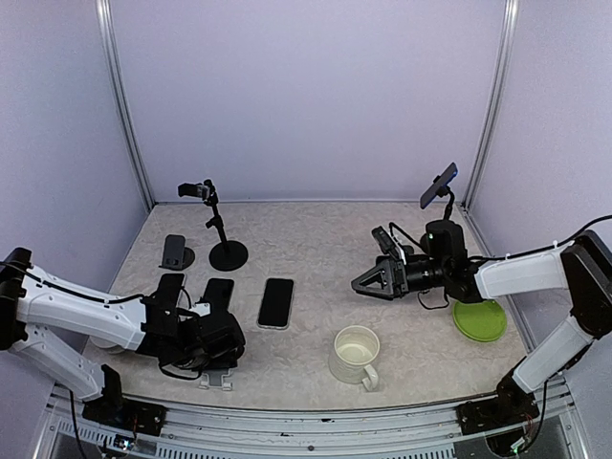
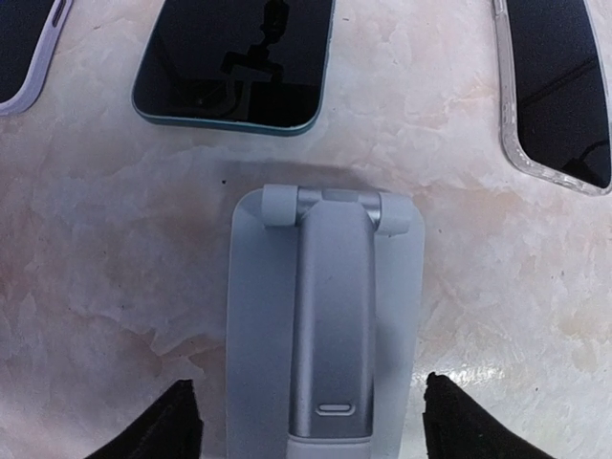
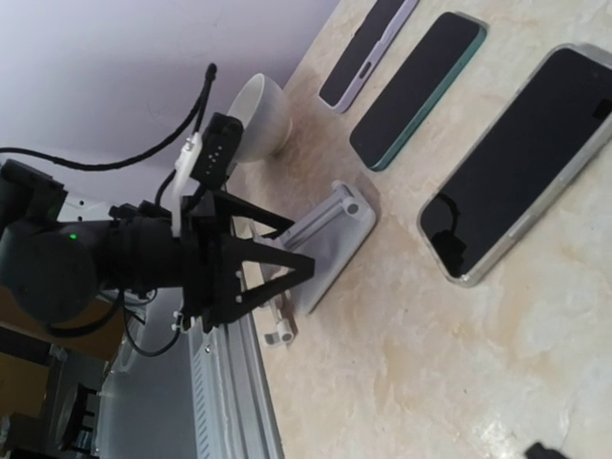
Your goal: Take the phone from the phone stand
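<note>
- L claw [image 2: 311,426]: at near edge of counter [image 1: 316,239], low over stand [image 2: 325,316]. Jaws spread, one fingertip [image 2: 177,426] each side of stand; small gap on L side, R tip about level w/ stand's edge. Nothing gripped.
- Stand: grey, flat base plate w/ arm, hinge at far end. Sits on counter by near edge.
- Mug [image 1: 356,356]: cream, R of stand, well apart, handle twd near-right.
- Teal phone [image 2: 234,62]: flat on counter, screen up, just beyond stand's hinge, not touching it.
- Lilac phone [image 1: 170,287]: flat, just L of teal phone.
- Clear-case phone [image 1: 275,302]: flat, screen up, R of teal phone.
- Plate [image 1: 479,320]: green, R side of counter, below R arm.
- R claw [image 1: 368,277]: mid-right, above counter, pointing L. Jaws at full spread, empty.
- Black stand [image 1: 174,251]: far L, beyond lilac phone; a dark phone leans on it.
- Tripod [image 1: 228,254]: round base near black stand; small device [image 1: 196,190] clamped at top.
- Mast phone [image 1: 438,185]: tilted, raised on thin stem behind R arm, near far R corner.
</note>
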